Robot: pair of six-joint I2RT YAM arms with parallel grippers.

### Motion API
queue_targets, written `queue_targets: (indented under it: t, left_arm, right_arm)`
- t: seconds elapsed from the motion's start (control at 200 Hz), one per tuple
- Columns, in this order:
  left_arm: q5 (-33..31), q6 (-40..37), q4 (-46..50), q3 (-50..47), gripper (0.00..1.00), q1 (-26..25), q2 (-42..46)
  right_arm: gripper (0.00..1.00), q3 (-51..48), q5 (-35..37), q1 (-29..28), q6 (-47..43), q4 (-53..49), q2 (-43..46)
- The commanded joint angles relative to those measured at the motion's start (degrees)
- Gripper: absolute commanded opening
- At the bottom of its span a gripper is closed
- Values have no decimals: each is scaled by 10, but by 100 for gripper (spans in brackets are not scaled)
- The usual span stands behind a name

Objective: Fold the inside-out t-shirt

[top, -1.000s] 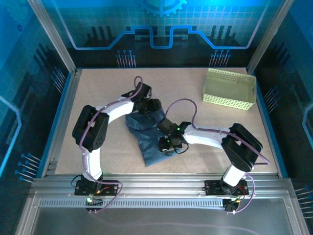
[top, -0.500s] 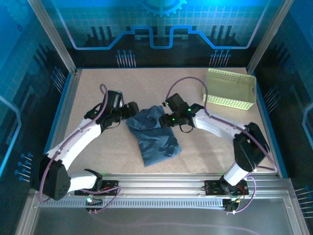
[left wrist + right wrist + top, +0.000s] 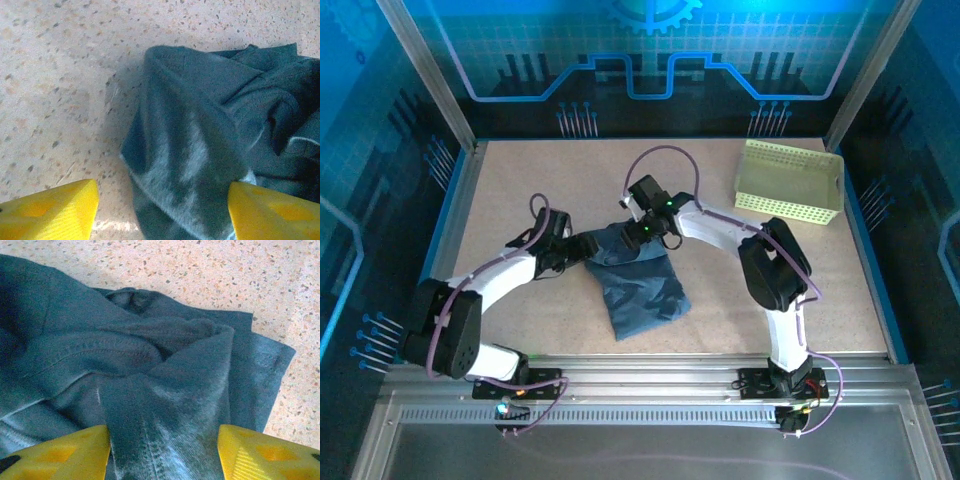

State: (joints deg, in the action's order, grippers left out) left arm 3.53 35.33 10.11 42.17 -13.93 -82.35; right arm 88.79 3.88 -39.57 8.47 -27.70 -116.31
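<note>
Both arms bend inward over the t-shirt (image 3: 638,288). The left gripper (image 3: 582,245) is at its upper-left corner and the right gripper (image 3: 642,232) at its top edge, both with jaws spread wide.

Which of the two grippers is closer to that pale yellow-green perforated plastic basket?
Right. The right gripper sits at the dark slate-blue t-shirt's far edge, left of the basket; the left gripper is even farther left.

Speckled beige table (image 3: 520,190), crumpled slate-blue t-shirt (image 3: 640,290) mid-table, pale green basket (image 3: 790,185) at far right corner
</note>
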Motion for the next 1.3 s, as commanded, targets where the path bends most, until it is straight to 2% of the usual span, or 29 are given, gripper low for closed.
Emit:
queue_targets:
  t: [0.0, 0.125, 0.265, 0.395, 0.54, 0.58, 0.625, 0.645, 0.675, 0.695, 0.725, 0.765, 0.845, 1.016, 1.121, 1.296]
  left_arm:
    - [4, -15, -16, 39, 60, 0, -40]
    - [-22, -19, 5, 79, 44, 0, -73]
    - [-50, -23, 23, 119, 34, 2, -93]
    - [-56, -24, 29, 151, 22, 11, -121]
    - [-55, -24, 35, 173, 11, 28, -145]
    - [-57, -23, 38, 176, 10, 34, -148]
    - [-56, -26, 38, 177, 11, 38, -145]
    - [-56, -32, 39, 178, 14, 39, -143]
    - [-54, -43, 40, 180, 23, 37, -139]
    - [-54, -50, 41, 182, 29, 35, -135]
    - [-53, -62, 43, 184, 32, 31, -129]
    - [-56, -78, 49, 187, 33, 22, -120]
    - [-77, -116, 74, 202, 44, -11, -110]
    - [-178, -175, 136, 248, 56, -102, -135]
    - [-190, -175, 144, 265, 60, -111, -169]
    - [-217, -169, 173, 303, 61, -111, -225]
  right_arm:
    - [49, 40, 29, 8, -4, -31, -23]
    - [25, 64, 34, 27, 15, -35, -30]
    - [9, 94, 31, 51, 34, -55, -40]
    - [0, 118, 6, 75, 49, -65, -60]
    - [0, 122, -26, 98, 75, -66, -68]
    - [3, 122, -29, 102, 81, -65, -69]
    - [14, 121, -38, 106, 82, -66, -69]
    - [24, 122, -41, 108, 83, -69, -70]
    - [32, 122, -42, 110, 83, -70, -70]
    - [36, 121, -42, 110, 82, -70, -69]
    - [39, 119, -42, 112, 81, -71, -67]
    - [41, 116, -42, 112, 78, -70, -64]
    - [44, 111, -45, 110, 66, -67, -53]
    - [57, 105, -37, 92, 14, -58, -37]
    - [62, 124, -15, 85, 7, -71, -57]
    - [59, 166, -12, 89, 1, -82, -106]
